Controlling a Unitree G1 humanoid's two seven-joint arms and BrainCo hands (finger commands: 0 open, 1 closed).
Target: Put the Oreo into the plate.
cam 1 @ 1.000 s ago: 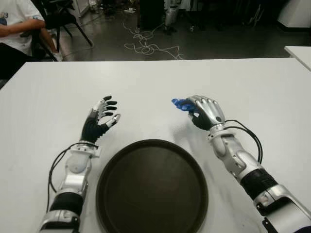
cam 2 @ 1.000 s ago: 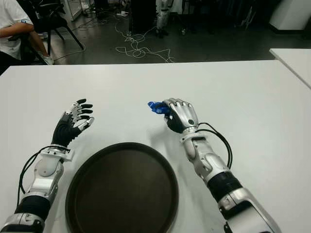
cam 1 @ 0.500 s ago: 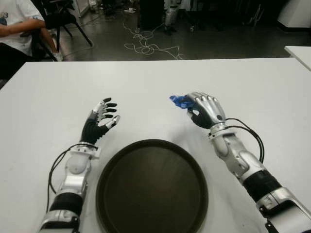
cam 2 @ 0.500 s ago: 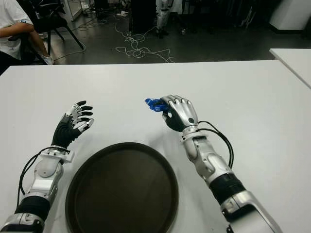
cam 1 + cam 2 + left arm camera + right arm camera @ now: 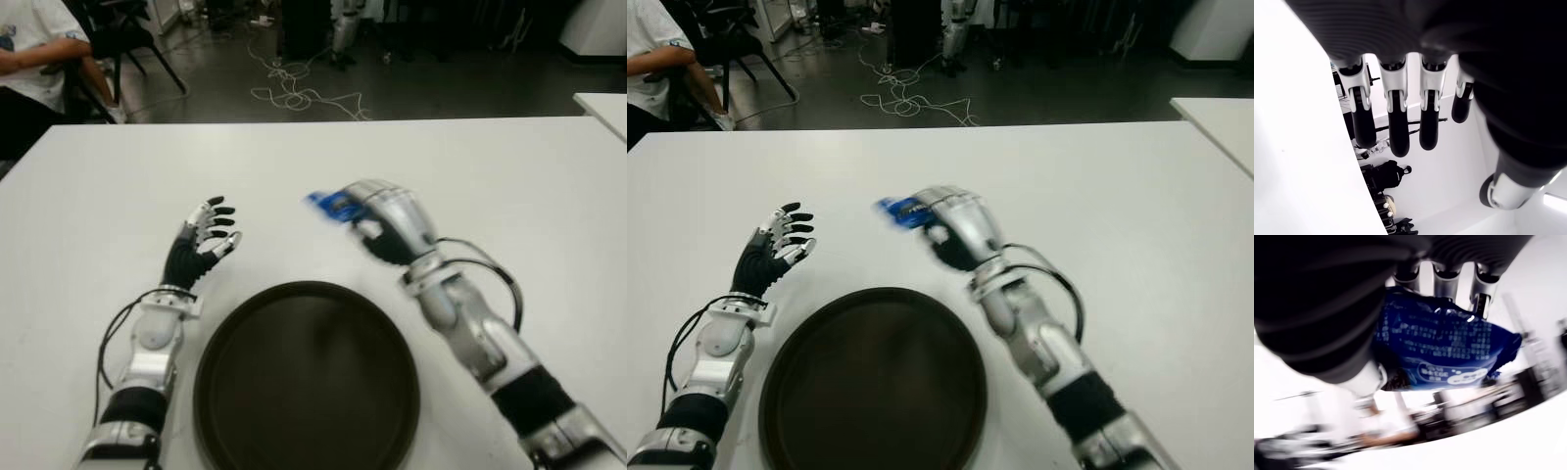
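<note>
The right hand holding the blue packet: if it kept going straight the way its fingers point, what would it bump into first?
Probably nothing. The right hand, gripping the Oreo packet, points over bare white table; the plate lies nearer the robot, though depth is unclear.

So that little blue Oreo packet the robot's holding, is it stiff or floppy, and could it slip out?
Probably soft: the Oreo packet looks like crinkled film that bends where the right hand pinches it. It seems light, since the fingers carry it clear of the table. The glossy wrapper could be slippery, so a loose grip might drop it short of the plate.
</note>
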